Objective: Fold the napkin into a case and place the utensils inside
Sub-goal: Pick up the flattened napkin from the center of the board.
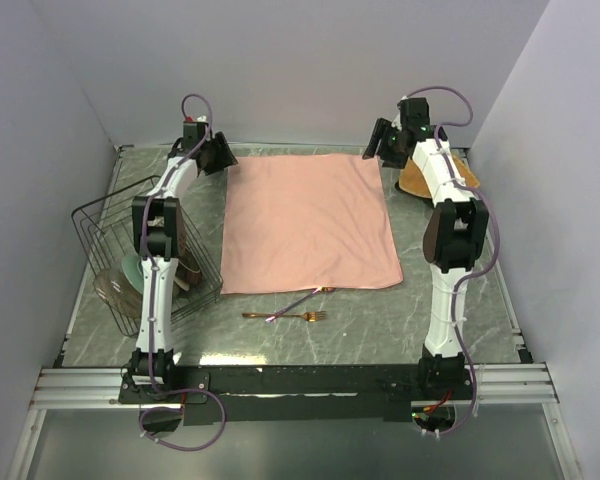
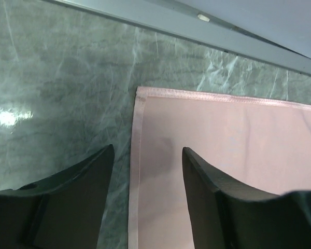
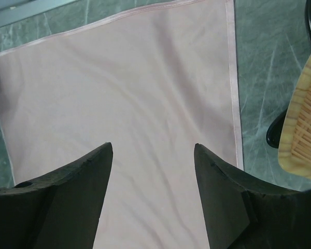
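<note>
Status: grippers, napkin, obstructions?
Left gripper, right gripper open, empty, at far corners. Salmon-pink square cloth napkin flat, unfolded. Slim gold fork beside near edge. Nothing blocking.

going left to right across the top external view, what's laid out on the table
black wire rack → napkin → woven mat. The fork is left out: it lies nearer than the napkin, within its span.

The napkin (image 1: 310, 222) is seen as matt, soft cloth with a stitched hem. The table (image 1: 380, 322) is finished in glossy green marbling. At 6 o'clock of the cloth, the fork (image 1: 285, 316) is shiny gold metal. The mat (image 3: 306, 124) is woven, rough-ribbed fibre.
</note>
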Action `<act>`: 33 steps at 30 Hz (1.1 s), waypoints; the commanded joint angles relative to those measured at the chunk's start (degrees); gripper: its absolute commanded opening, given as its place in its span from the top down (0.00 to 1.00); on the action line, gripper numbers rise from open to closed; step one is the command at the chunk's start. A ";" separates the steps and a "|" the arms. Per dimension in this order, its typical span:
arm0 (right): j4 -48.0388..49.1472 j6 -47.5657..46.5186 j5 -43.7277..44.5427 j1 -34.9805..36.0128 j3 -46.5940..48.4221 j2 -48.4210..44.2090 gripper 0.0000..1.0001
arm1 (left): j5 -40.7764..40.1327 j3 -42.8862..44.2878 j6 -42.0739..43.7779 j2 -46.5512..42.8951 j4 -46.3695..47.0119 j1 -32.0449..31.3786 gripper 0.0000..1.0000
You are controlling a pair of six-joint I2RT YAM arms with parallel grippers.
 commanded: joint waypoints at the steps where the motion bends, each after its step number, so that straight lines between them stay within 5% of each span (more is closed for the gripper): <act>1: -2.59 -1.20 -1.59 -2.03 0.98 -2.86 0.28 | 0.98 3.13 -1.08 3.71 -0.58 -1.37 0.40; 8: -3.39 -1.29 -1.15 -3.62 1.51 -3.47 0.28 | 1.86 5.77 0.32 6.43 -2.16 -3.21 0.52; 11: -3.30 -1.29 -1.24 -3.70 0.81 -4.09 0.28 | 1.68 6.48 0.59 6.96 -2.35 -3.65 0.62; 17: -3.21 -1.82 -2.73 -3.70 -0.07 -4.27 0.29 | 0.10 6.92 3.93 5.57 -0.94 -4.18 0.99; 20: -2.86 -2.69 -4.84 -5.20 0.36 -3.91 0.34 | 2.11 3.69 8.22 0.93 3.18 -4.44 0.99; 25: -3.12 -6.47 -9.06 -5.11 2.21 -2.95 0.35 | 18.17 -10.03 26.36 -12.44 12.42 -5.41 0.99; 33: -3.39 -11.22 -14.16 -5.90 1.69 -3.65 0.34 | 27.34 -23.30 63.85 -26.51 -12.43 -11.30 0.99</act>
